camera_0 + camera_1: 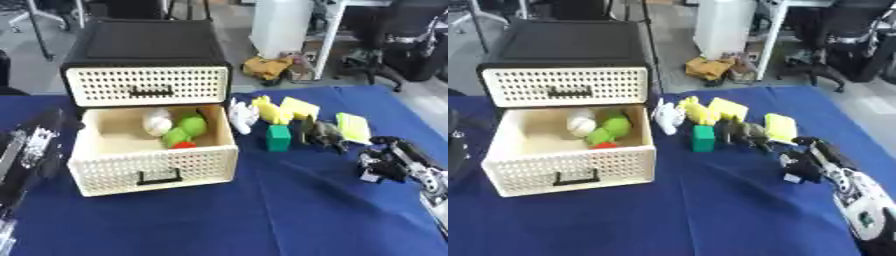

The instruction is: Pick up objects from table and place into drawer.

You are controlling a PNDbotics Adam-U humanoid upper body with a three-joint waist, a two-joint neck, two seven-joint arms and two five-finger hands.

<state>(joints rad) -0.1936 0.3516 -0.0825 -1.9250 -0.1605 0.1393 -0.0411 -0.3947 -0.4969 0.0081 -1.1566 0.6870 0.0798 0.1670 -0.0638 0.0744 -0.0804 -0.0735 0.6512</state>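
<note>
Two-drawer unit [144, 47] at left of blue surface [289, 215]: top drawer [147, 86] closed, bottom drawer [153, 150] pulled out, open upward.

Contents so far: white ball [158, 121], green item [185, 129], small red item [183, 145], mostly toward drawer's right side, red one near front.

Still on surface, in a cluster just right of drawer: white item [241, 116] nearest drawer wall; yellow toy [269, 110]; yellow block [300, 107]; green block [279, 138] in front; dark item [325, 135]; pale yellow-green piece [353, 127] at far right.

Right robot hand [807, 162]: low over surface, near right of cluster, fingers curled toward dark item and pale piece. Can't tell whether it has hold of anything; nothing clearly in it.

Left robot hand [35, 145]: at left edge beside drawer, idle; fingers not readable.

Step, by judgement: mid-task, approx. a third stowed; right hand approaching next pick, prob. dark item or pale piece, being closest.

Next move needs: close on one item only, lift clear, carry left over cluster, drop into drawer's free front-left area.

Obstacles: items packed close, so neighbours may get knocked; green block and white item lie on the path to drawer; drawer's right wall must be cleared.

Beyond surface: chairs, bags on floor, not relevant.
</note>
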